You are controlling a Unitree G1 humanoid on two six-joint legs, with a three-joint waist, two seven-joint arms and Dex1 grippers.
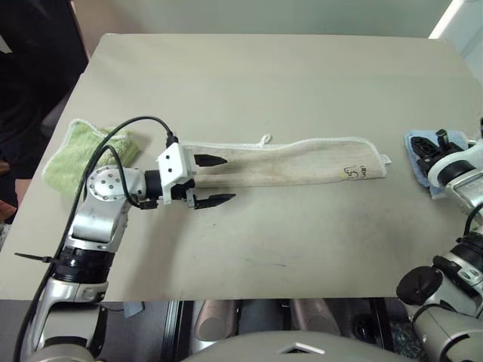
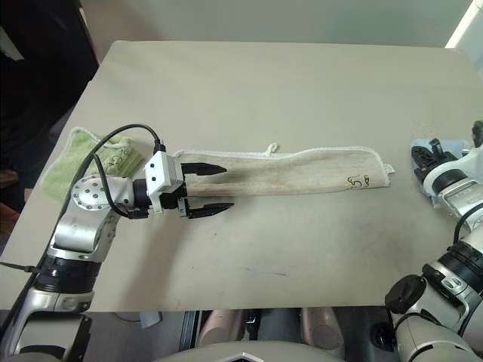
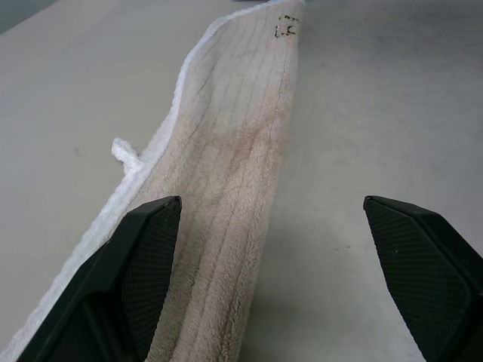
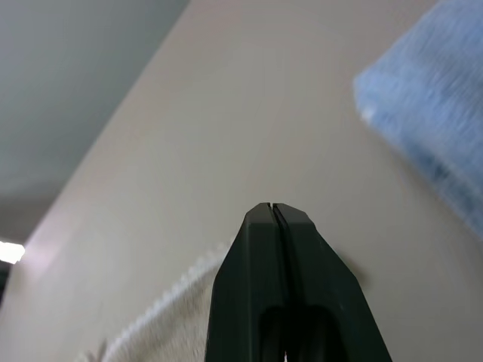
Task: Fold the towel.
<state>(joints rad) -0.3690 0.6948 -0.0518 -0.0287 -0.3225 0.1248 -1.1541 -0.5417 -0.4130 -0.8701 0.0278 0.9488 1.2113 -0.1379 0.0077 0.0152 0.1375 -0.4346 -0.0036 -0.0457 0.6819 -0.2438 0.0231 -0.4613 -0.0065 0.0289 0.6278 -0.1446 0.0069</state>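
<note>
Towel (image 1: 290, 161): long strip across bench (image 1: 249, 83) mid, folded once. L gripper (image 1: 213, 180) fingers apart at its left end; R gripper (image 4: 274, 207) fingers together, empty, nr right edge. Next: pinch both ends square, edges aligned

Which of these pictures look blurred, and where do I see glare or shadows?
Right wrist view: the blue towel and the table are soft, the shut right gripper sharper. Left wrist view: the towel is sharp, blurring toward its far end. Left eye view: bright glare at the upper right corner; the left gripper casts a soft shadow.
</note>
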